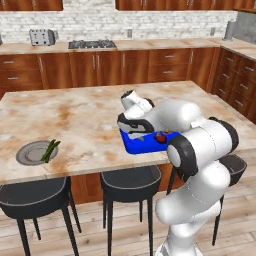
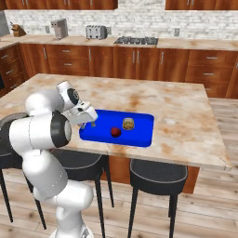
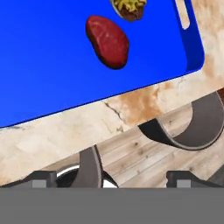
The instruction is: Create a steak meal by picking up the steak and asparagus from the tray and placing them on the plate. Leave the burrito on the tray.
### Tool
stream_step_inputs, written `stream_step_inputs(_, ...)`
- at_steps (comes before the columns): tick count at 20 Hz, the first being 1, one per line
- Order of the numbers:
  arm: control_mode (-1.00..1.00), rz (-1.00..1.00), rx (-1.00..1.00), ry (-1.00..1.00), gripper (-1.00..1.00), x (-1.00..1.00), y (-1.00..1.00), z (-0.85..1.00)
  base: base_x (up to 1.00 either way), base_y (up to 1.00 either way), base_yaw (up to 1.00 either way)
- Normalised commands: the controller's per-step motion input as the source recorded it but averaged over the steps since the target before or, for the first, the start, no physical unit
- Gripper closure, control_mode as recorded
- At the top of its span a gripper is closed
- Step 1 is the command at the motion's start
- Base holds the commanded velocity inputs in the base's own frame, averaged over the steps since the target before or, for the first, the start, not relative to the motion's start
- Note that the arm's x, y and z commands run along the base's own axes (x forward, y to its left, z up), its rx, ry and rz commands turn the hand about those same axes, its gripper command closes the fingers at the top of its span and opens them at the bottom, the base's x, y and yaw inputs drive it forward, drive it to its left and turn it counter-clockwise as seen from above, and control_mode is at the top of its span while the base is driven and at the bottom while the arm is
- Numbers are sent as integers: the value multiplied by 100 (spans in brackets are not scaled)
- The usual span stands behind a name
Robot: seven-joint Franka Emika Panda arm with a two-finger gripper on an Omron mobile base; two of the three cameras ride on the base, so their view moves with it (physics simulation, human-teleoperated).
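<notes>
A white robot arm reaches over a marble-topped kitchen desk (image 2: 176, 116). Its claw (image 2: 88, 122) hangs spread wide and empty above the near left end of the bright blue tray (image 2: 139, 135), holding nothing; in the hand view the two dark fingertips (image 3: 41, 178) stand far apart at the bottom.

In the hand view the steak (image 3: 107, 41), a dark red lump, lies on the tray (image 3: 43, 65) ahead of the claw, with the burrito (image 3: 129, 8) just past it at the top edge. In the right base view the steak (image 2: 115, 132) sits to the claw's right and the burrito (image 2: 128, 123) just beyond it, close together.

In the left base view the grey plate (image 1: 29, 153) lies well apart from the claw (image 1: 131, 134), far along the desk, with the asparagus (image 1: 50, 150) lying across its rim. Black stools (image 2: 157, 175) stand below the desk edge.
</notes>
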Motion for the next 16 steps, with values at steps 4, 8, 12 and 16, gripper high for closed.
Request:
stream_step_inputs(4, -100, -8, 37, 5, -100, 35, -100, -14, 0, 0, 0)
stream_step_inputs(8, -100, 0, 27, 7, -100, 61, -74, 0, 0, 0, 0)
stream_step_inputs(12, -100, 0, 11, 3, -100, 56, -34, -12, 0, 0, 0)
stream_step_inputs(16, -100, 2, 0, 0, -100, 38, 0, -51, 0, 0, 0)
